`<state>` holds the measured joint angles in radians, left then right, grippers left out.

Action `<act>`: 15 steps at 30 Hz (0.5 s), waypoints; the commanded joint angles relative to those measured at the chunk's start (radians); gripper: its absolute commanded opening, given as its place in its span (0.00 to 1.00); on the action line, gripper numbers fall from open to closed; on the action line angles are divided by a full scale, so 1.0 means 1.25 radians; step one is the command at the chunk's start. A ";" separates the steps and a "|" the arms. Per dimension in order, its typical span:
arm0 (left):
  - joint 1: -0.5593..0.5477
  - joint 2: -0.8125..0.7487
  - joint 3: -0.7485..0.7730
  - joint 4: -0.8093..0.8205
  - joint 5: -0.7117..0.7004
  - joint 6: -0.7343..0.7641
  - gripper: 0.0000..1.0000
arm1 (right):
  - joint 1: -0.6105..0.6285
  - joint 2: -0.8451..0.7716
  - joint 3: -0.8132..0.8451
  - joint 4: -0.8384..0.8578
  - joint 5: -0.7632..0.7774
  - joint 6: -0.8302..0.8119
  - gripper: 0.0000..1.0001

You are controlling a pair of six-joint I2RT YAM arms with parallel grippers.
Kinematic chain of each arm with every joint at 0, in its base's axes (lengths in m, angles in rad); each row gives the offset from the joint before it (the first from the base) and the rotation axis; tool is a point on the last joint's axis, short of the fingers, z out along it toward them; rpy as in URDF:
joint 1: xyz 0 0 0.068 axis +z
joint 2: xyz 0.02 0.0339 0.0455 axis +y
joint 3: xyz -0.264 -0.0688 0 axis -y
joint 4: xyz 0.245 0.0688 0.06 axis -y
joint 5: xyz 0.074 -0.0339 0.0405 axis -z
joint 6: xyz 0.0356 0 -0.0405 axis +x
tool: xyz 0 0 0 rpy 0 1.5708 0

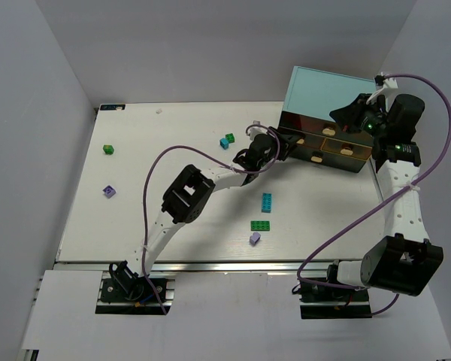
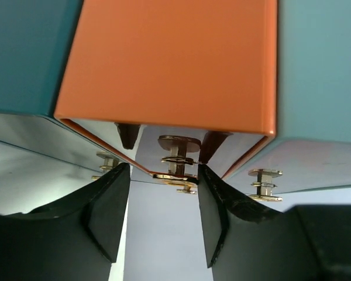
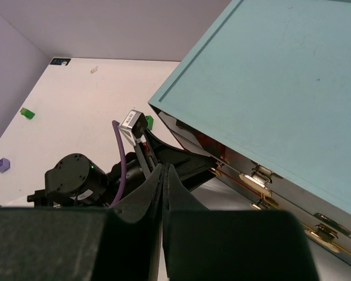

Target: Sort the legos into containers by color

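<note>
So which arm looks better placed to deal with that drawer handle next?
Left, probably. The left fingers stand open on either side of a drawer handle on the cabinet front. The right fingers are shut, up over the cabinet's top, at no handle.

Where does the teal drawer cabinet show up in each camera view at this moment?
Top external: cabinet at upper right, on the table's far right side.
Left wrist: cabinet close up, filling the upper half.
Right wrist: cabinet filling the upper right.
Shared landmark: the left tool at the cabinet's front.
</note>
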<state>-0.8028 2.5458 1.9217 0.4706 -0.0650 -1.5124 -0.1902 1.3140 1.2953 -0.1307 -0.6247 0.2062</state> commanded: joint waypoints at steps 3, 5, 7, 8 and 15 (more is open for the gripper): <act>-0.004 -0.003 0.031 -0.018 -0.051 -0.020 0.53 | -0.005 -0.030 -0.005 0.020 -0.002 0.001 0.00; -0.004 -0.003 0.025 -0.007 -0.049 -0.023 0.48 | -0.005 -0.030 -0.005 0.019 -0.002 0.000 0.00; -0.004 -0.004 0.015 0.006 -0.046 -0.030 0.41 | -0.005 -0.031 -0.005 0.019 -0.002 -0.002 0.00; -0.004 -0.009 0.004 0.010 -0.044 -0.031 0.38 | -0.005 -0.031 -0.007 0.019 -0.002 -0.001 0.00; -0.004 -0.063 -0.107 0.081 -0.023 -0.038 0.23 | -0.007 -0.034 -0.010 0.016 -0.006 -0.002 0.00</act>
<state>-0.8120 2.5408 1.8633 0.5735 -0.0853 -1.5688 -0.1905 1.3022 1.2926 -0.1307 -0.6247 0.2058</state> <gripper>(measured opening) 0.417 0.015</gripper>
